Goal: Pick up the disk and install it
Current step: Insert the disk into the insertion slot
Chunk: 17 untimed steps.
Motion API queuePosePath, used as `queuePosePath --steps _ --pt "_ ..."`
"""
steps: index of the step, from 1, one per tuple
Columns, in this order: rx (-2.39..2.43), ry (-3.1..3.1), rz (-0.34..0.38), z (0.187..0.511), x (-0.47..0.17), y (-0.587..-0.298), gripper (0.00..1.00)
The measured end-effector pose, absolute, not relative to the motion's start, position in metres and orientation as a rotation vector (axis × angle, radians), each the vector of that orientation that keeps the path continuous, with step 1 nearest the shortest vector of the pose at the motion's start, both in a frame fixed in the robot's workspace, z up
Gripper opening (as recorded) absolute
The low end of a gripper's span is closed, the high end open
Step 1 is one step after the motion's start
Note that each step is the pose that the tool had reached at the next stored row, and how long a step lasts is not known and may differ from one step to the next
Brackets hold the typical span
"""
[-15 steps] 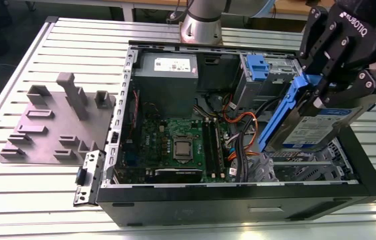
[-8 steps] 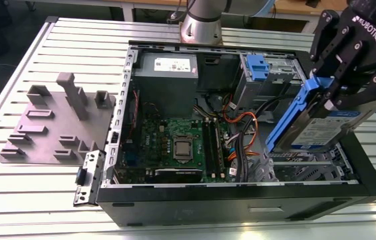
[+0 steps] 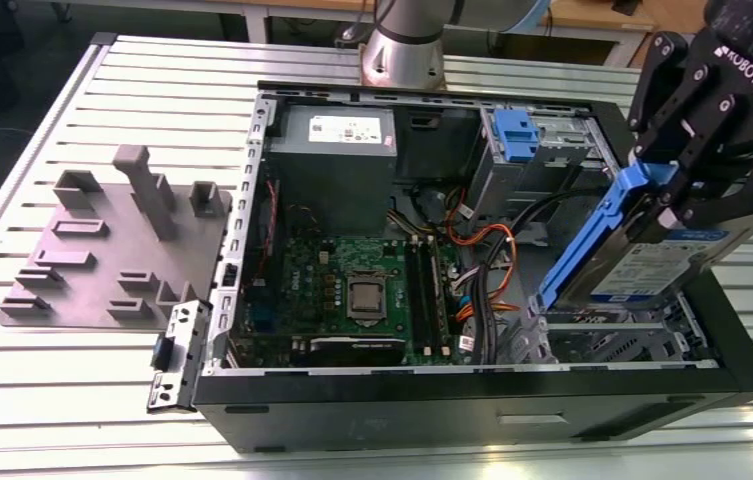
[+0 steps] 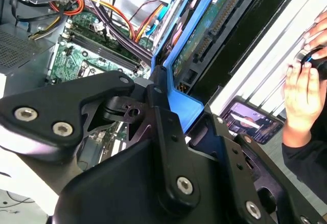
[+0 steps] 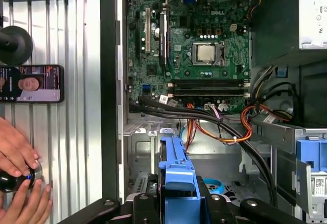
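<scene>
My gripper (image 3: 716, 195) is shut on the disk (image 3: 656, 265), a silver drive with a blue-and-white label and blue carrier rails. It hangs tilted, its lower end pointing down over the metal drive bay (image 3: 616, 340) at the front corner of the open computer case (image 3: 483, 405), on the exterior view's right. In the second wrist view the black fingers (image 4: 163, 116) clamp the blue rail (image 4: 186, 106), and the disk's green circuit board (image 4: 204, 35) faces the camera. In the first wrist view the blue rail (image 5: 176, 168) stands edge-on above the bay floor (image 5: 148, 152).
Inside the case lie the motherboard (image 3: 349, 290), a grey power supply (image 3: 336, 150), cable bundles (image 3: 483, 250) and a blue latch (image 3: 516, 135). A grey fixture plate (image 3: 96, 250) sits on the exterior view's left. A person's hands (image 5: 18, 178) and a phone (image 5: 30, 83) are beside the case.
</scene>
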State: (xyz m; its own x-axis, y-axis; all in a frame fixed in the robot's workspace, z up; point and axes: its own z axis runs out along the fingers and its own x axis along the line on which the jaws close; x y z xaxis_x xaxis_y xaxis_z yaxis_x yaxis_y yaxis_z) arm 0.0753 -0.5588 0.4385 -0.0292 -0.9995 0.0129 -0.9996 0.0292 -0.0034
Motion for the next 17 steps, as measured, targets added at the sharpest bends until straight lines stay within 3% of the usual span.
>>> queuePosePath --steps 17 --pt "2.184 -2.248 0.018 0.4288 0.0754 -0.5628 0.37"
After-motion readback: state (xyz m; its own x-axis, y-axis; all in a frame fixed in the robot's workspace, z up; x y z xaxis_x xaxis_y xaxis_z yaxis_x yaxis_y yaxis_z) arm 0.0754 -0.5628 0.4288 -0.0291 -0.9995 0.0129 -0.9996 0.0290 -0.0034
